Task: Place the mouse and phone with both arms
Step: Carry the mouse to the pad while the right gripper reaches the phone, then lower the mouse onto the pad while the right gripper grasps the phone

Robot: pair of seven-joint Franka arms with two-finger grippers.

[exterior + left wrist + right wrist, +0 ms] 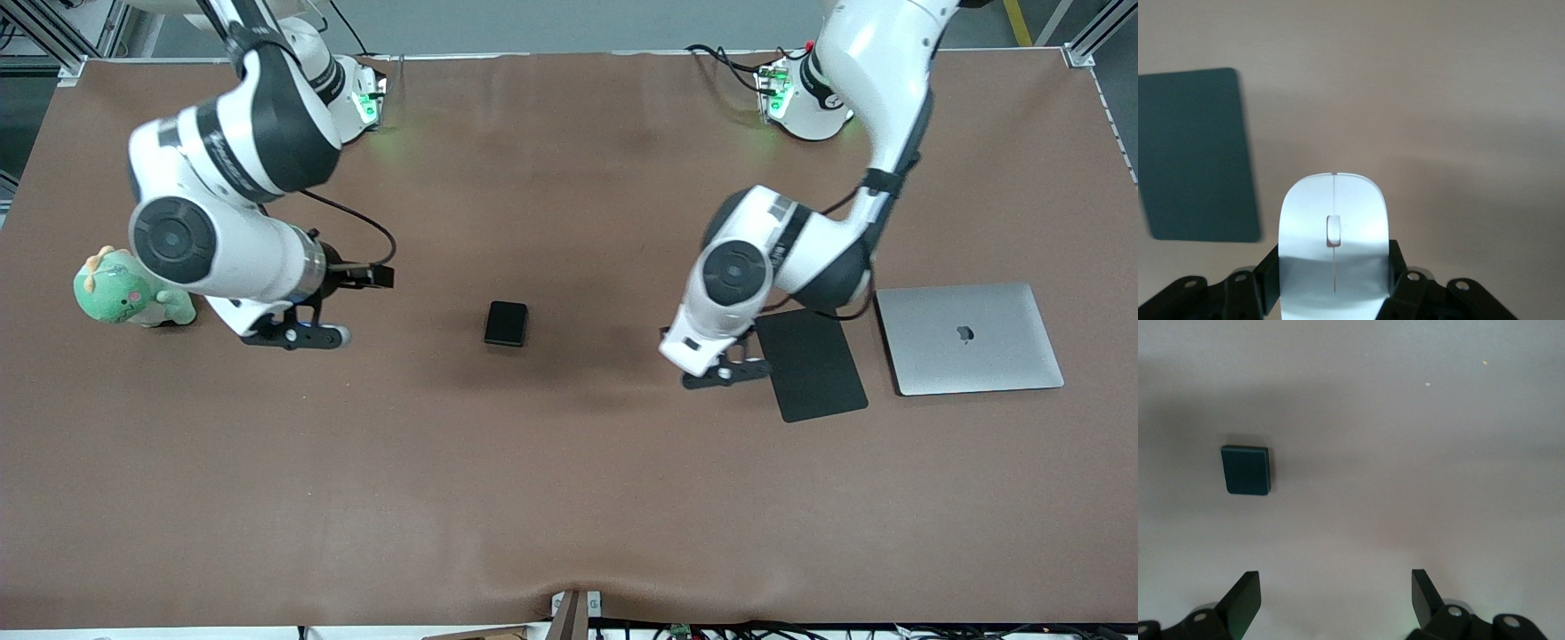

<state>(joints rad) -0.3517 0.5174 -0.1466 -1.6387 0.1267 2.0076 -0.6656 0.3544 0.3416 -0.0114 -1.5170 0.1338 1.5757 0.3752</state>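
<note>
Two grippers differ: the left gripper [1335,293] pinches the mouse [1334,240] beside the mouse pad [810,363], toward the middle of the table. The right gripper [1336,597] hangs spread; the phone [506,323] lies mid-table, toward the left arm's end from it, long axis running front to back.

This looks like a robotics lab: two white arms [231,178] bolted to a brown-covered bench [569,498], green-lit bases, aluminium framing [53,44] at the corners, loose cables [729,62] and a closed laptop [969,338].
</note>
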